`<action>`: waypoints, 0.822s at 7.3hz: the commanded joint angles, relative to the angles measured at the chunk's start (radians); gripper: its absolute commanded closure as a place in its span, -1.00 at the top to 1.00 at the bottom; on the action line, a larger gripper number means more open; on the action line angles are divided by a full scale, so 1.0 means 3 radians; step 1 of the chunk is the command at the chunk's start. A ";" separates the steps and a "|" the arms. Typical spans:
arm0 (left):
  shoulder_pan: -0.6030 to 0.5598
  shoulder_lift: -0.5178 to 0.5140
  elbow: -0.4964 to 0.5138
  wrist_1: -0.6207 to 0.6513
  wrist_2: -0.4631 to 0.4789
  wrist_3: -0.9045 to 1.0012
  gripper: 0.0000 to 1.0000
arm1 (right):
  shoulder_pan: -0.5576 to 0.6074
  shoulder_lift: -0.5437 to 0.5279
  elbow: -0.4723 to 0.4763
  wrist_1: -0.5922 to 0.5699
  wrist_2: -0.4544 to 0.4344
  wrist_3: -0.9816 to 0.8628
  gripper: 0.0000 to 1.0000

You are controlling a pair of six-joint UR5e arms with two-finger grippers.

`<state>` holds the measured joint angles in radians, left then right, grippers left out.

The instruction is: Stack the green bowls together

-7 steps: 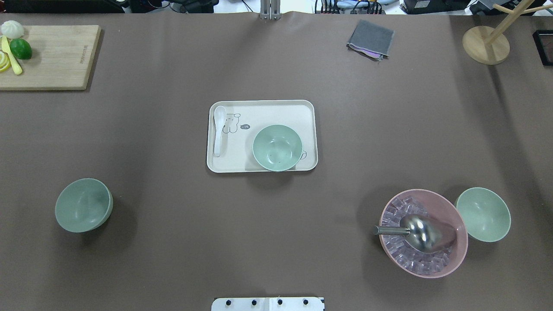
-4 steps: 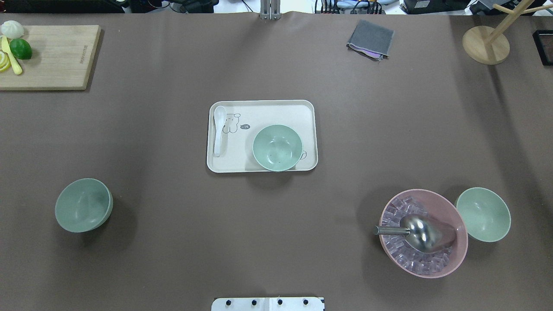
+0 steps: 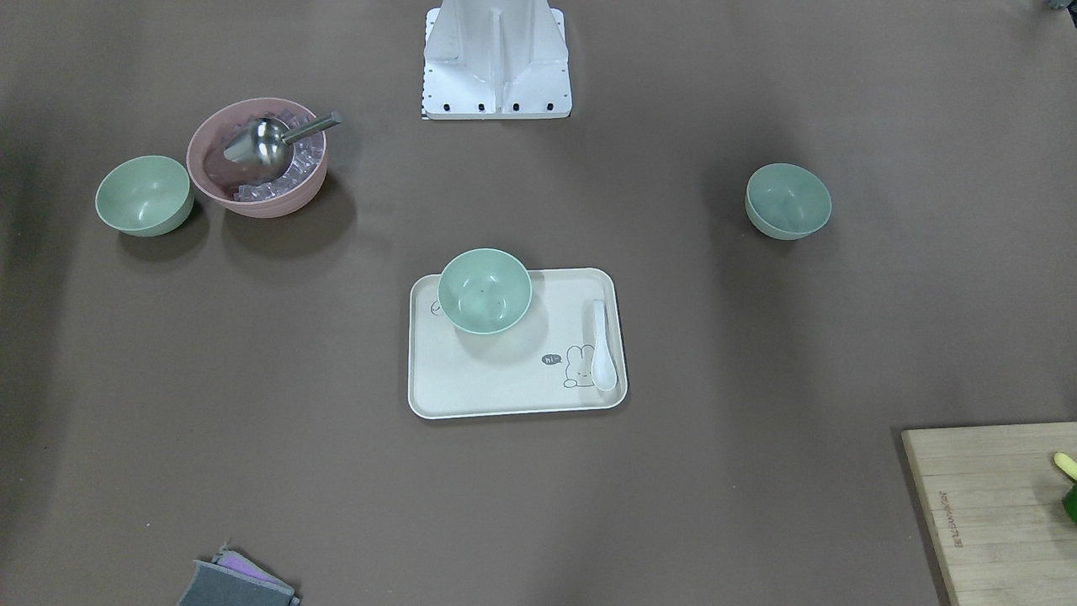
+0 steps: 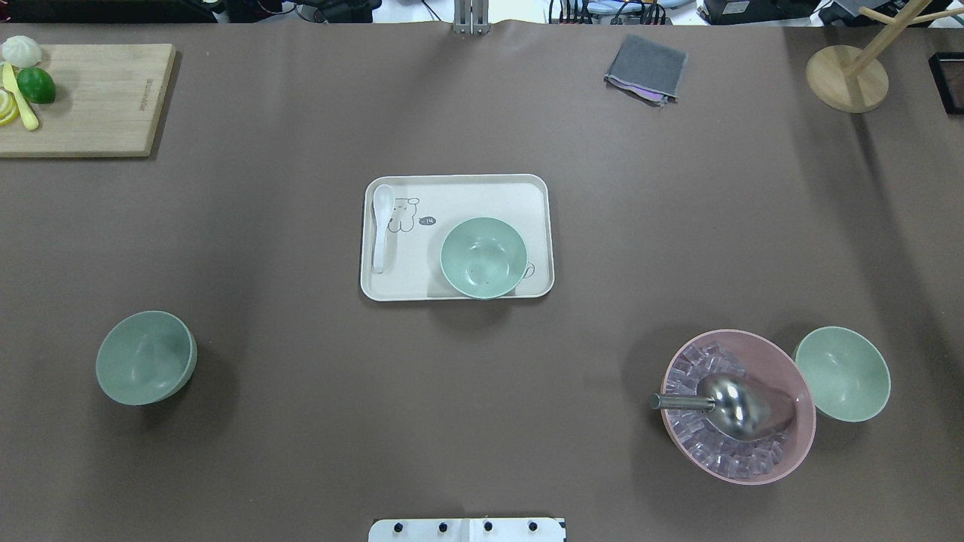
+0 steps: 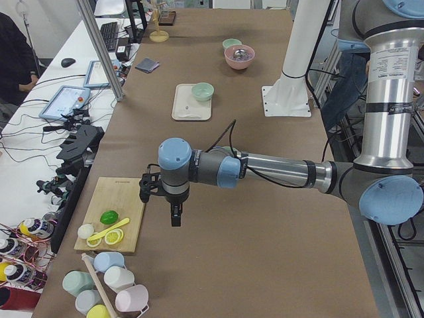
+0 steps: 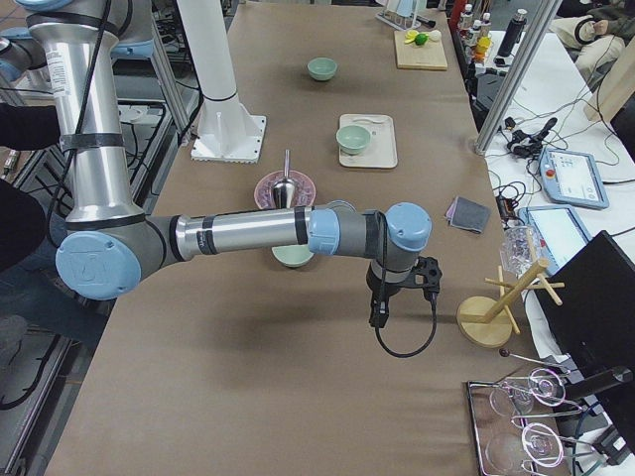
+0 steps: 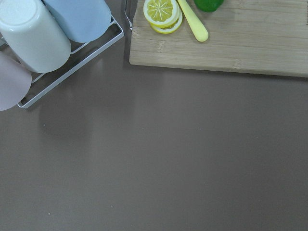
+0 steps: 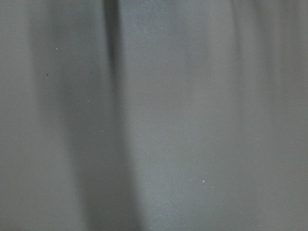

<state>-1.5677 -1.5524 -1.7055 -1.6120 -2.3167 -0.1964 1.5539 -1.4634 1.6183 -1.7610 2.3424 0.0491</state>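
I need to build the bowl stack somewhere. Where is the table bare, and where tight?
Widest bare stretch: between the left green bowl and the pink bowl, on the robot's side of the tray. Also bare between tray and cutting board. Crowded where the right green bowl sits close beside the pink bowl.

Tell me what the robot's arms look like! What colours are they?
Both the left arm and the right arm are shiny silver tubes joined by round pale blue caps with dark grey rings. The left end effector and the right end effector are small and black. A thin black cable loops from the right one.
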 commanded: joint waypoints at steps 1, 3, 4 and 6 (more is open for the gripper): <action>0.0005 0.0000 0.0019 -0.0011 -0.0004 0.0005 0.97 | 0.0000 0.0005 -0.0005 0.0000 0.0000 0.0000 1.00; 0.0005 0.0000 0.0009 -0.0006 -0.0009 0.0005 0.97 | 0.0000 0.0000 -0.0005 0.0000 0.0000 0.0000 1.00; 0.0010 0.0000 0.0009 -0.0011 -0.0009 0.0010 0.97 | 0.0000 0.0005 -0.0015 0.0000 0.0000 0.0000 1.00; 0.0056 0.0000 -0.0016 -0.0016 -0.0009 0.0010 0.97 | 0.0000 0.0005 -0.0020 0.0000 0.0000 0.0005 1.00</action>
<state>-1.5602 -1.5524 -1.7053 -1.6155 -2.3194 -0.1935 1.5539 -1.4621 1.6132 -1.7610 2.3424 0.0494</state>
